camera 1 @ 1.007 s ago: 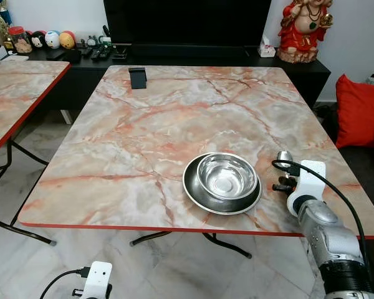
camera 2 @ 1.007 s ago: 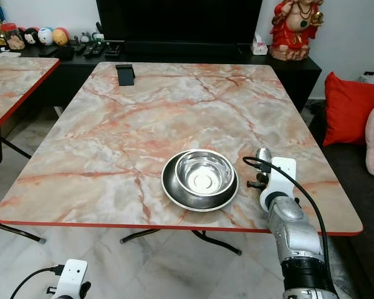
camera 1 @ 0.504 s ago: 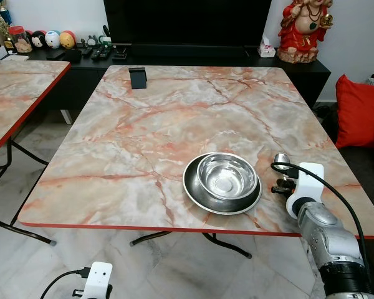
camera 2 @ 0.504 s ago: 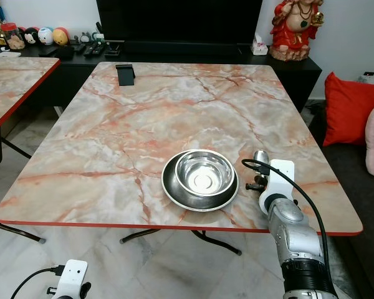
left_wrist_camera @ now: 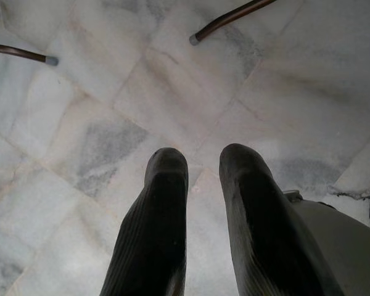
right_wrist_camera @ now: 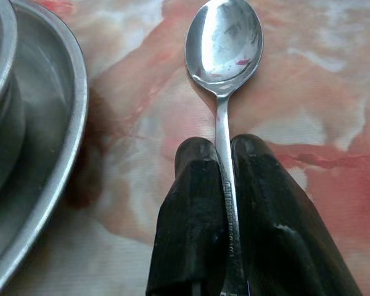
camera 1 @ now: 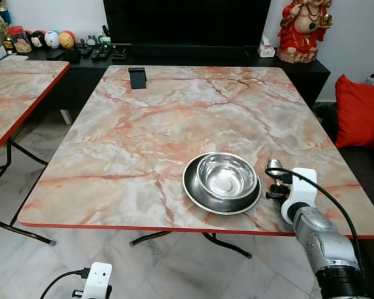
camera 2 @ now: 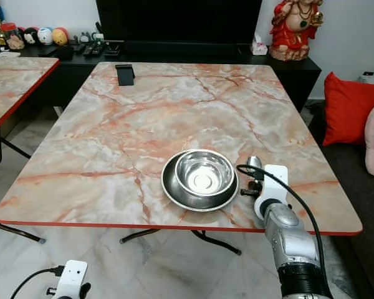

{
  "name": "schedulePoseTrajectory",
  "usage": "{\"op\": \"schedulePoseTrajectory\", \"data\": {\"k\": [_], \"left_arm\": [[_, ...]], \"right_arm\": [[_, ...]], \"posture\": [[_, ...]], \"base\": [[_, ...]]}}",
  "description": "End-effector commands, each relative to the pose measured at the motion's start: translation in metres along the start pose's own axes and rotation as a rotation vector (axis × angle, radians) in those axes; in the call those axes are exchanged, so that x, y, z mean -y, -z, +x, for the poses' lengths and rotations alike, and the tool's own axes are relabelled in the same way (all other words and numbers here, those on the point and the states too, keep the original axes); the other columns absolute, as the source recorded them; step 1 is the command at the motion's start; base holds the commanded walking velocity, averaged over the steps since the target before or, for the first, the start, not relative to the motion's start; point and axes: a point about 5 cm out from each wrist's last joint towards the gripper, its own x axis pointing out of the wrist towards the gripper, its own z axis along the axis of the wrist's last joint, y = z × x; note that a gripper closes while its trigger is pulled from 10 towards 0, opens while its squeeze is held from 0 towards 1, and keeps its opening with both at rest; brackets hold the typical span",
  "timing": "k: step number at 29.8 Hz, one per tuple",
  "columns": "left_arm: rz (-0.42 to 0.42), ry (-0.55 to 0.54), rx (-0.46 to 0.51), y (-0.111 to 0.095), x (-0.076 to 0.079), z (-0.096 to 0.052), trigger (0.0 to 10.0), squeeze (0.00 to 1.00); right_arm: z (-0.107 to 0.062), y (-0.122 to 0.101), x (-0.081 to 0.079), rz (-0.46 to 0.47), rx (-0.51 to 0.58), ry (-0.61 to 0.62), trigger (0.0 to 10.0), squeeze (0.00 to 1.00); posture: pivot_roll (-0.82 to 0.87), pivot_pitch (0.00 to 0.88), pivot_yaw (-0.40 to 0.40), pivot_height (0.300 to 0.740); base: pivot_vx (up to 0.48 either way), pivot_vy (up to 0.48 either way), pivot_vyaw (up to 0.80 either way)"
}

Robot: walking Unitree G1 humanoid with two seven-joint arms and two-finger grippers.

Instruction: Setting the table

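So, the big marble-pattern table (camera 1: 174, 118) with the red edge takes up most of the head camera frame, and a second table (camera 1: 12, 93) of the same kind pokes in at the left edge. Behind them, along the top of the frame, there's a long black cabinet (camera 1: 193, 59) with a dark TV (camera 1: 187, 22) on it, a red figurine (camera 1: 303, 28) at the upper right and a row of little round toys (camera 1: 50, 39) at the upper left. A red cushion (camera 1: 360, 111) sits at the right edge. The floor (camera 1: 174, 268) is pale marble tile.

On the table, lower centre-right of the frame, there's a steel plate (camera 1: 193, 190) with a steel bowl (camera 1: 227, 174) sitting in it. A small black stand (camera 1: 137, 77) is up near the far left corner of the table, well apart from the dishes.

The right gripper (right_wrist_camera: 225, 179) is just to the right of the plate, low over the tabletop, with both black fingers (right_wrist_camera: 191, 216) clenched on the handle of a spoon (right_wrist_camera: 224, 43). The wrist camera shows the spoon's bowl face up, sticking out past the fingertips, close beside the plate rim but not touching it. Can't tell if the spoon is resting on the table or just above it.

The left gripper (left_wrist_camera: 200, 163) hangs well above the floor, fingers slightly apart and holding nothing, with table feet (left_wrist_camera: 194, 38) beyond it.
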Motion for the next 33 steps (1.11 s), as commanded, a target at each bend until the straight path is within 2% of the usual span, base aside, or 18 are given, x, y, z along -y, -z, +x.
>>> {"op": "schedulePoseTrajectory", "data": {"k": [1,7,13,33], "left_arm": [[0.01,0.002,-0.025,0.005,-0.001,-0.001,10.0,0.0],[0.019,0.003,-0.026,0.004,-0.002,-0.001,10.0,0.0],[0.029,0.007,-0.025,0.004,-0.002,0.0,10.0,0.0],[0.035,0.005,-0.036,0.007,-0.002,-0.001,10.0,0.0]], "right_arm": [[-0.002,0.006,0.008,-0.034,-0.01,0.004,10.0,0.0],[-0.005,0.008,0.018,-0.057,-0.003,0.018,10.0,0.0],[-0.002,0.007,0.008,-0.053,0.01,-0.01,10.0,0.0],[0.004,0.0,0.002,-0.007,0.087,-0.022,10.0,0.0]], "posture": [[0.0,0.0,-0.02,0.731],[0.0,0.0,-0.017,0.731],[0.0,0.0,-0.016,0.731],[0.01,0.0,-0.017,0.731]], "base": [[0.0,0.0,0.0],[0.0,0.0,0.0],[0.0,0.0,0.0],[0.0,0.0,0.0]]}}
